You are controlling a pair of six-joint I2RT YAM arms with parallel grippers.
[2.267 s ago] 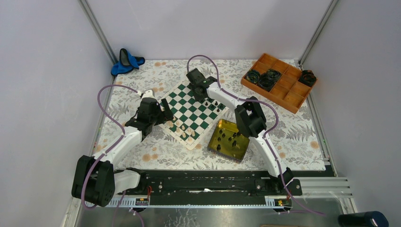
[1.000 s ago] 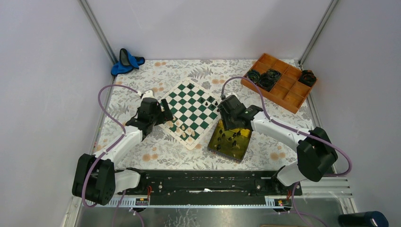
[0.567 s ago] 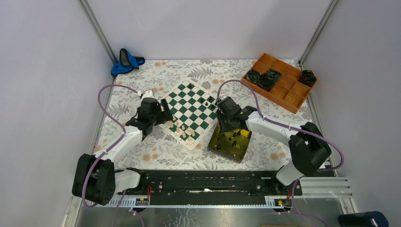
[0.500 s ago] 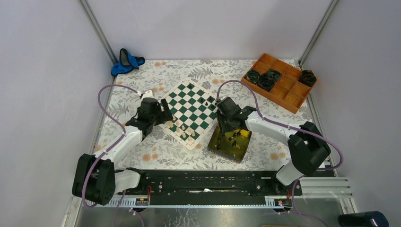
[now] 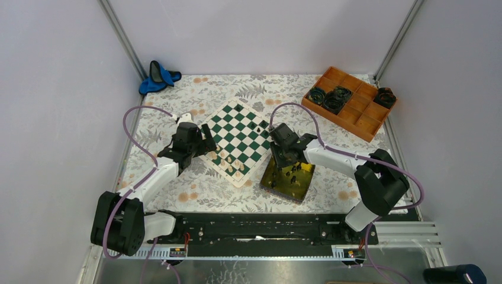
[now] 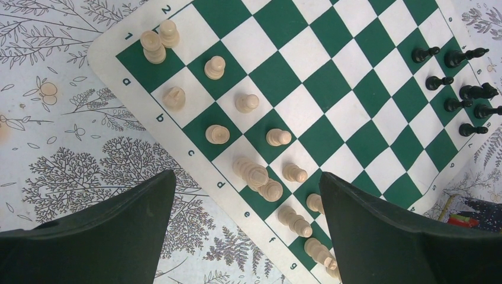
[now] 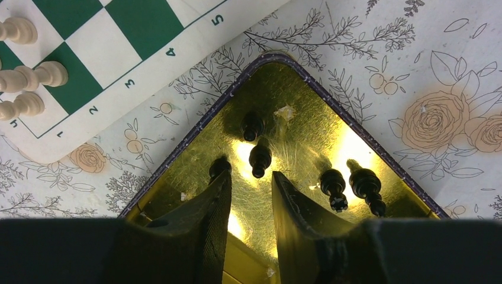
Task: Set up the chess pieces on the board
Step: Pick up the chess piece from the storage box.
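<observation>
A floral-print tablecloth (image 5: 195, 189) covers the table inside pale walls. The board (image 5: 237, 133) lies at its middle, turned corner-on to the arms. Cream pieces (image 6: 214, 66) fill most of the two rows directly beneath the left gripper (image 6: 247, 176). Its fingers stand as wide apart as they go and hold nothing, hovering over that edge of the board. A few black pieces (image 6: 476, 92) stand along the opposite edge, well beyond those fingertips.

The remaining black pieces stand in the gold tin tray (image 7: 308, 136), just off the board's corner. The right gripper (image 7: 251, 177) is down over it, its fingers partly apart with only a narrow gap that shows bare tray floor, so it grips nothing. One black pawn (image 7: 259, 160) stands just past the fingertips, in line with the gap. Another piece (image 7: 220, 167) sits against the tip of one finger, and a pair (image 7: 334, 186) stands beyond the outer side of the other finger.

The step in hand looks like picking a black piece from the tray. To do it well, the gap should be centred on the pawn ahead, with the fingers straddling its body, not its tip. The piece beside the fingertip should not be nudged. A standing piece may tip if bumped, so a gentle grip low on its body seems best. Farther off, an orange compartment tray (image 5: 349, 103) sits at the far right corner.
</observation>
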